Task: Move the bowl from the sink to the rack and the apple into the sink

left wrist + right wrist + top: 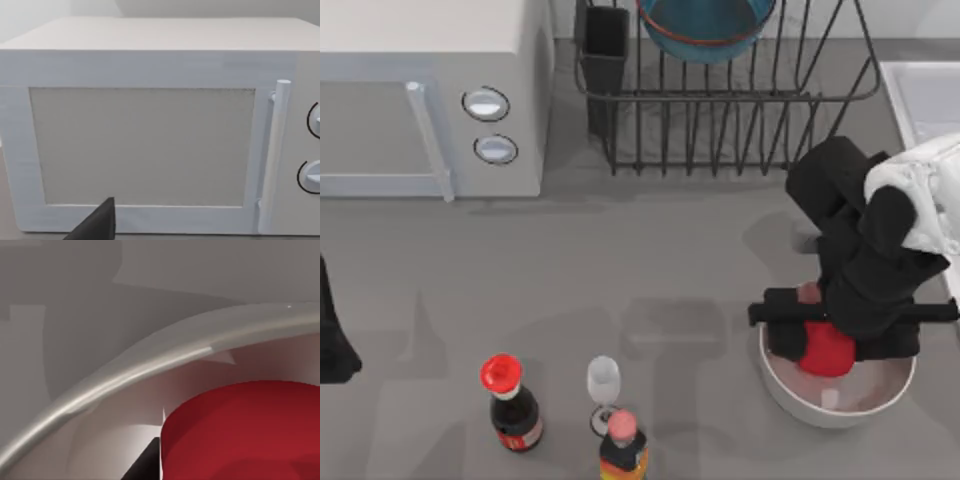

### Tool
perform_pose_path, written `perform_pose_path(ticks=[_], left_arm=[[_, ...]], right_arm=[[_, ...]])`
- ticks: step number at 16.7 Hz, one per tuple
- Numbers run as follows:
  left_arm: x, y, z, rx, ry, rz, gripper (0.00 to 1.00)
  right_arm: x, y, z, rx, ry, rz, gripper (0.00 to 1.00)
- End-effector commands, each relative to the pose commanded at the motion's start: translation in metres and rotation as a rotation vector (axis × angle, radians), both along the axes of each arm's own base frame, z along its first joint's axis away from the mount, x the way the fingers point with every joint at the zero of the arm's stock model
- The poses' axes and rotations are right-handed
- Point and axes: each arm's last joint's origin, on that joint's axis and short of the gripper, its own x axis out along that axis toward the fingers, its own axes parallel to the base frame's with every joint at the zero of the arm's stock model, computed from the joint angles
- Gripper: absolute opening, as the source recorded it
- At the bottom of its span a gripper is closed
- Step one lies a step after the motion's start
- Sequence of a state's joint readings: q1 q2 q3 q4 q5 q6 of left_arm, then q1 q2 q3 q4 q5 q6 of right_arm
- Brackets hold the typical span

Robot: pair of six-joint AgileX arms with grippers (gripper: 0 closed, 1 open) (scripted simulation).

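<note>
The teal-blue bowl (705, 25) with its red-orange rim rests in the black wire rack (720, 130) at the back. The red apple (825, 355) (245, 430) lies inside a larger white bowl (790, 385) (150, 365) at the front right. My right gripper (832, 345) reaches down into that white bowl, its dark fingers (145, 462) pressed against either side of the apple. A corner of the pale sink (920, 95) shows at the right edge, behind the right arm. My left gripper (332, 345) is parked at the table's left edge.
A white microwave (430, 90) (150, 130) fills the back left. Along the front stand a red-capped dark bottle (510, 400), a clear wine glass (604, 385) and a second bottle (623, 445). The rack's dark utensil cup (605, 50) sits at its left corner.
</note>
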State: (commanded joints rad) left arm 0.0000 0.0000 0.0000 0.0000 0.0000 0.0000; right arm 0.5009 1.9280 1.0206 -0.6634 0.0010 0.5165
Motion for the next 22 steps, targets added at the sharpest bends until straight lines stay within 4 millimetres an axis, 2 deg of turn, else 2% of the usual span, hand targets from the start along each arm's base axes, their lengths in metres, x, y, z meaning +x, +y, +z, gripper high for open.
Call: perform_pose_path(ticks=[7, 15, 16, 19, 22], left_arm=[[0.000, 0.000, 0.000, 0.000, 0.000, 0.000, 1.00], [0.000, 0.000, 0.000, 0.000, 0.000, 0.000, 1.00], [0.000, 0.000, 0.000, 0.000, 0.000, 0.000, 1.00], [0.000, 0.000, 0.000, 0.000, 0.000, 0.000, 1.00], [0.000, 0.000, 0.000, 0.000, 0.000, 0.000, 1.00]], right_arm=[[0.000, 0.000, 0.000, 0.000, 0.000, 0.000, 0.02], [0.000, 0.000, 0.000, 0.000, 0.000, 0.000, 0.00], [-0.006, 0.005, 0.037, 0.034, -0.060, 0.014, 0.00], [-0.003, 0.007, 0.047, 0.036, -0.063, 0.013, 0.00], [-0.002, 0.009, 0.078, 0.032, -0.055, 0.016, 0.00]])
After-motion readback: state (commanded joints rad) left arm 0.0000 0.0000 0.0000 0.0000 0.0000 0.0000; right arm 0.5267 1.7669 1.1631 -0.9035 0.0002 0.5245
